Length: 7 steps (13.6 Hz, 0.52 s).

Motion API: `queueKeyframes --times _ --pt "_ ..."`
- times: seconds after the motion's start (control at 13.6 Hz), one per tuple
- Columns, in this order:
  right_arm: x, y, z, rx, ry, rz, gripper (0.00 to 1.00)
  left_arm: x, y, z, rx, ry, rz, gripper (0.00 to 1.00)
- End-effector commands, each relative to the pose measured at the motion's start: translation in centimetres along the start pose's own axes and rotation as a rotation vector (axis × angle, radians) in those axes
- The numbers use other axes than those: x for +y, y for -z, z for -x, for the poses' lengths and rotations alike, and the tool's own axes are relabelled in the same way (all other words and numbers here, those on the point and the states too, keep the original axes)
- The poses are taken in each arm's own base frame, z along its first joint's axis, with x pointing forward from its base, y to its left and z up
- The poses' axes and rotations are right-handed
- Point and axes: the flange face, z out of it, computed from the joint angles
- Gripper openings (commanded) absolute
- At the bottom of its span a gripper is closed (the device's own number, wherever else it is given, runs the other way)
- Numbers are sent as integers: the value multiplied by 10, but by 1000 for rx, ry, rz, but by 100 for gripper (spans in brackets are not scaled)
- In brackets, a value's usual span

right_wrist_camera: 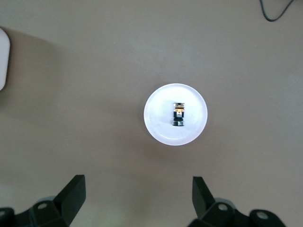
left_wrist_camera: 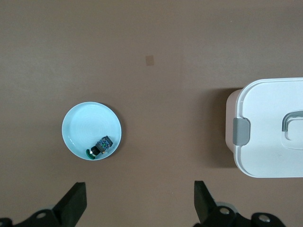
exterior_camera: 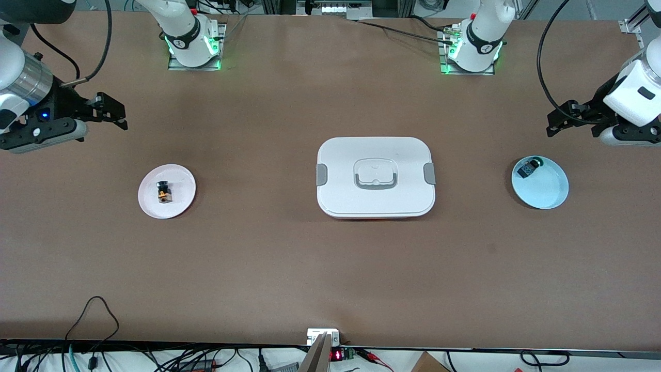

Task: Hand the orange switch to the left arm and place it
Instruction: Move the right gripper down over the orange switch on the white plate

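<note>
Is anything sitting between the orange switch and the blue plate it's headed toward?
Yes. The box sits mid-table, directly between the orange switch on its white plate and the blue plate. Both end effectors wait open, right and left.

**Left wrist view: pale blue plate and box corner on the counter**

The left tool (left_wrist_camera: 137, 201) was seen held above the brown counter (left_wrist_camera: 165, 56), its two black fingers (left_wrist_camera: 75, 201) spread wide apart with nothing between them. A pale blue plate (left_wrist_camera: 90, 125) was shown on the counter, with a small black-blue component (left_wrist_camera: 100, 145) lying in it against the rim. Well apart from the plate, part of the white box (left_wrist_camera: 270, 109) was visible, with one grey side clip (left_wrist_camera: 241, 131).
</note>
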Motion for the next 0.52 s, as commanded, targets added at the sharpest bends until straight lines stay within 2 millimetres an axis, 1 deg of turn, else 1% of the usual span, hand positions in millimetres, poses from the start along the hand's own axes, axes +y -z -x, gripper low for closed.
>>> queueKeyframes --times 0.0,0.37,0.44 --pt "-5 -16 -11 -33 122 -24 100 1 8 0 10 -15 -15 100" --pt "6 -55 -31 -77 415 -50 100 0 8 1 9 -17 -15 100" --pt "9 -61 -34 -73 458 -48 100 0 8 1 9 -17 -15 100"
